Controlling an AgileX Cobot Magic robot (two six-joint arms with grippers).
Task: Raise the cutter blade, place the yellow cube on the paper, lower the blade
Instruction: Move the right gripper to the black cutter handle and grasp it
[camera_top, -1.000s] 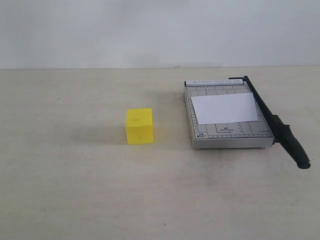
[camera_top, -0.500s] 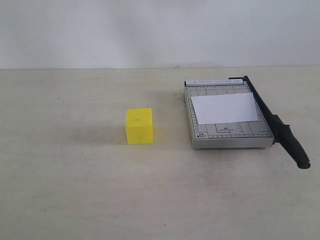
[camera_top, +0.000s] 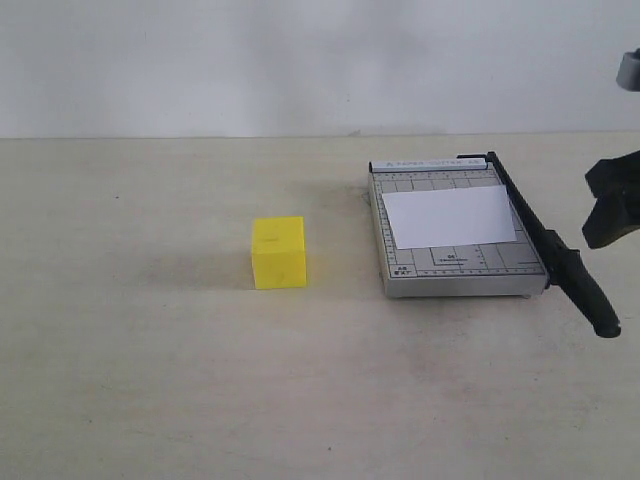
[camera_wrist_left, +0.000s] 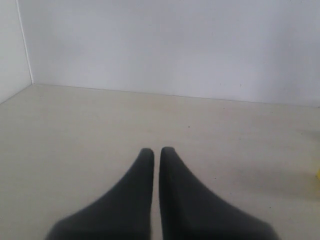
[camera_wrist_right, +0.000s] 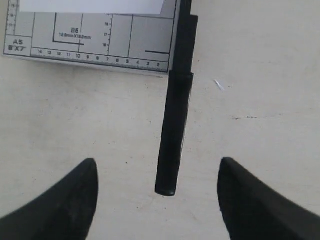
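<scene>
Right pincer (camera_wrist_right: 157, 162) has come into frame, released, over the blade handle (camera_wrist_right: 173, 140); left pincer (camera_wrist_left: 156, 150) clenched empty; cube (camera_top: 279, 252) sits on desk (camera_top: 150, 350), off the paper (camera_top: 450, 217).

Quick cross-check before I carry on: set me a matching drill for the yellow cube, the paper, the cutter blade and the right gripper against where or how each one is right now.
Things
1. yellow cube
2. paper
3. cutter blade
4. right gripper

Place or state
A. open, holding nothing
B. lying on the grey cutter base
C. down flat along the base's edge
D. on the bare table, apart from the cutter

Pairs: 1-D, 2-B, 3-C, 4-A
</scene>
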